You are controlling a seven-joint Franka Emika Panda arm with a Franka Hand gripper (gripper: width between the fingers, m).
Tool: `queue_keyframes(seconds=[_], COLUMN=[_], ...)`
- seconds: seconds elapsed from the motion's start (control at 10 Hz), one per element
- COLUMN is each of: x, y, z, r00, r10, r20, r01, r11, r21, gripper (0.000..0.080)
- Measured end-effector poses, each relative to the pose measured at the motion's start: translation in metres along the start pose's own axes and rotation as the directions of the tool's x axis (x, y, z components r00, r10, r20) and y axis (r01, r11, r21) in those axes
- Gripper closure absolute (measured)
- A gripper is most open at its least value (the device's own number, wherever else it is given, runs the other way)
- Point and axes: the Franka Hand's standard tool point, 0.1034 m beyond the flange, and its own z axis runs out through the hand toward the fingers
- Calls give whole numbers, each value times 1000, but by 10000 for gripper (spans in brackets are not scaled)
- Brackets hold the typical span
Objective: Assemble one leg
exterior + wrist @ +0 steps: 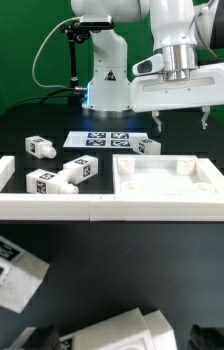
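Several white legs with black-and-white tags lie on the dark table: one (148, 146) just behind the tray panel, one (40, 146) at the exterior view's left, and two (80, 170) (42, 182) near the front. My gripper (181, 120) hangs open and empty above the table, over the back of the panel and to the right of the nearest leg. In the wrist view the white panel's corner (125, 328) lies below, between my two dark fingers (38, 338), which stand wide apart and do not touch it.
The large white tray-like panel (165, 185) lies at the front right. The marker board (100, 138) lies in the middle at the back. A white part (5, 172) sits at the left edge. Another tagged white piece (20, 277) shows at the wrist view's edge.
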Motion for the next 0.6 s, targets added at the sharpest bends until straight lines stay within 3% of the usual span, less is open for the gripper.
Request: queue_keyframes(seconds=[0.2,0.4,0.6], x=[0,-3,5], y=[1,11,25], z=[1,9,11], r00=[992,950,902], r10=[-124,-300,-396], r20=[10,92,170], r01=[124,301,403], r11=[992,954,915], r21=[-2,-2,-3], gripper=[151,151,151])
